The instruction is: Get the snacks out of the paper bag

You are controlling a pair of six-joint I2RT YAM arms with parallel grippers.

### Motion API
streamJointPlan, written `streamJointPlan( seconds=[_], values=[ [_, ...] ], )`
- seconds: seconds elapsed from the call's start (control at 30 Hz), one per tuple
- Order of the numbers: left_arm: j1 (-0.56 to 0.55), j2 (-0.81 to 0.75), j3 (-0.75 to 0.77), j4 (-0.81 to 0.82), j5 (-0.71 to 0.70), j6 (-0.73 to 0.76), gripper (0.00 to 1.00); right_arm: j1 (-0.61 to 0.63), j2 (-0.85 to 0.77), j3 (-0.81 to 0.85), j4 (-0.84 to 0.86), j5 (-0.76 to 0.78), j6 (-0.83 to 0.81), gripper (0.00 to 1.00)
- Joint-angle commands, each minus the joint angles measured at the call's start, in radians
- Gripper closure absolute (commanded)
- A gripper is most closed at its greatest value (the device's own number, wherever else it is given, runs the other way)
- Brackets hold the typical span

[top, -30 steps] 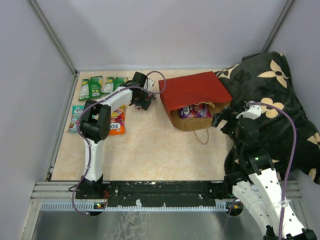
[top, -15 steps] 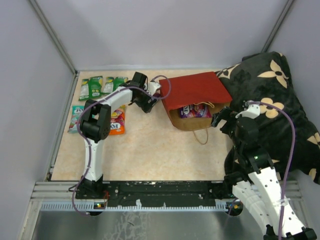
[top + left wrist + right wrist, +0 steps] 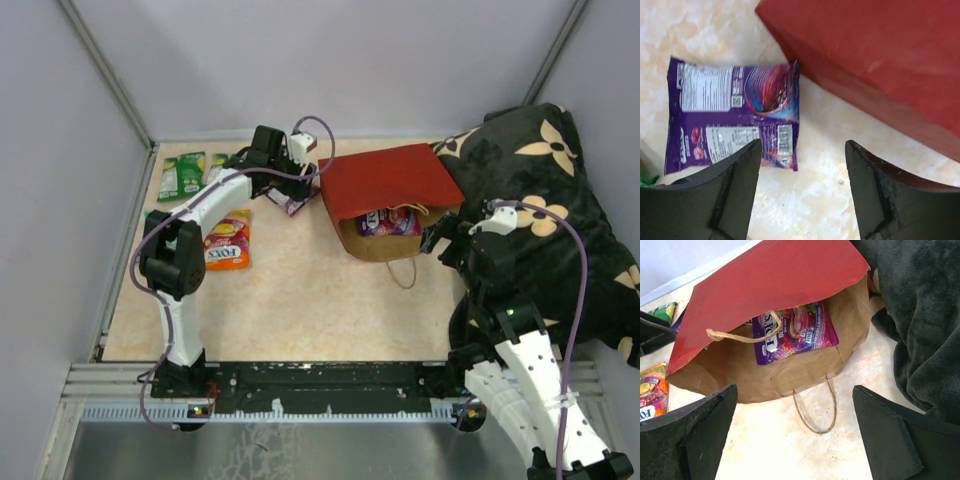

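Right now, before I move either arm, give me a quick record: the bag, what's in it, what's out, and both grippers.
paper bag: on its side, mouth toward the right arm
inside: one purple Fox's packet visible; cannot tell if there are more
out on the table: loose purple packet beside the bag's red side; orange packet; green packets at far left
left gripper: open, over the loose purple packet, holding nothing
right gripper: open, facing the bag mouth, holding nothing
pillow: right of the bag
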Motion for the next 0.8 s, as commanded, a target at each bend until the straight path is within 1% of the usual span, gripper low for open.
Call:
streamJointPlan(
  seconds=[0.0, 0.07, 0.3, 0.57, 0.67, 0.77],
  values=[
    [-0.007, -0.013, -0.050, 0.093, 0.113, -0.064, 0.32, 0.004, 0.000, 0.035, 0.028, -0.010, -0.023, 0.01],
    [-0.006, 0.008, -0.061, 0.098, 0.129, -0.060, 0.36, 0.004, -0.005, 0.037, 0.023, -0.008, -0.028, 0.01],
    [-0.006, 0.075, -0.094, 0.093, 0.156, -0.046, 0.43, 0.004, -0.002, 0.031, 0.025, -0.010, -0.032, 0.01],
    [-0.005, 0.108, -0.101, 0.091, 0.087, -0.028, 0.44, 0.004, 0.014, 0.026, 0.037, -0.021, -0.034, 0.01],
    [-0.005, 0.113, -0.101, 0.093, 0.060, -0.019, 0.48, 0.004, 0.016, 0.021, 0.044, -0.031, -0.036, 0.01],
    [-0.005, 0.114, -0.102, 0.098, 0.032, -0.010, 0.49, 0.004, 0.021, 0.020, 0.045, -0.038, -0.038, 0.01]
  ],
)
